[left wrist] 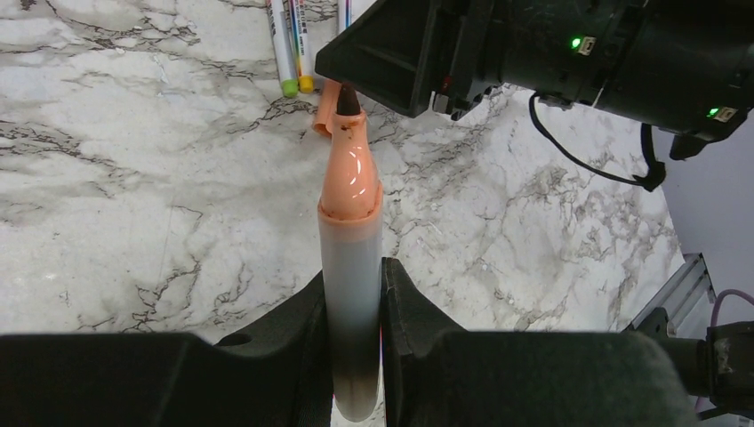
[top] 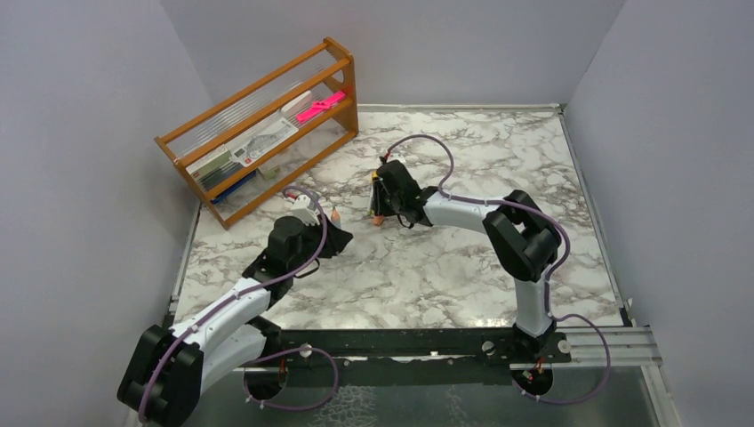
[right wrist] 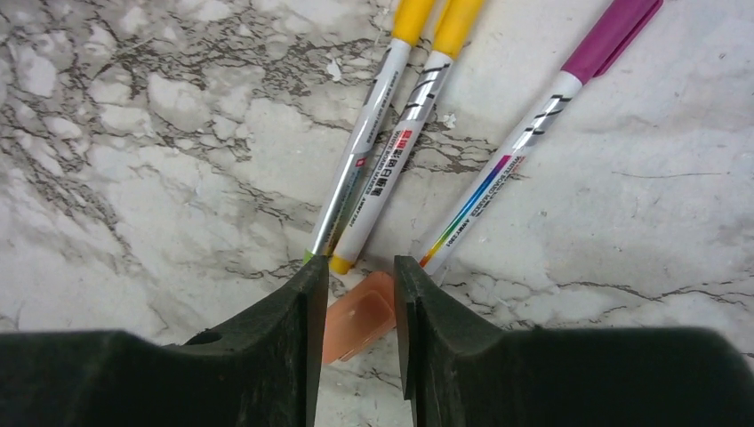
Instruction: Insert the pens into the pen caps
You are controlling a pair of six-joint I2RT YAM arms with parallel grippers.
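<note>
**Pen held nib-up, cap bracketed on the desk**

The left tool (left wrist: 354, 286) is clamped on the pale barrel of the pen (left wrist: 351, 236), low on its length. This leaves the orange-pink nose and dark nib free above the fingers, presumably so that the exposed end can enter a cap without the tool getting in the way. The pen's long axis stands roughly upright, across the tool's own line. Its nib points up.

The orange-pink cap (right wrist: 360, 318) lies on its side on the marble desk (right wrist: 133, 133), between the right tool's two fingers (right wrist: 293, 356). It sits askew to them, and I cannot tell which end is its mouth. The fingers stand on either side of the cap and close to it, but the pictures do not show whether they pinch it or only straddle it. The placement suggests a pick-up, so the cap can be raised and turned mouth-first to the nib.

Just beyond the cap lie two yellow-capped pens (right wrist: 382, 151) side by side and a purple-capped pen (right wrist: 520, 147). All three rest flat, with their capped ends pointing away from the right tool and their tail ends nearly at the orange-pink cap
</note>
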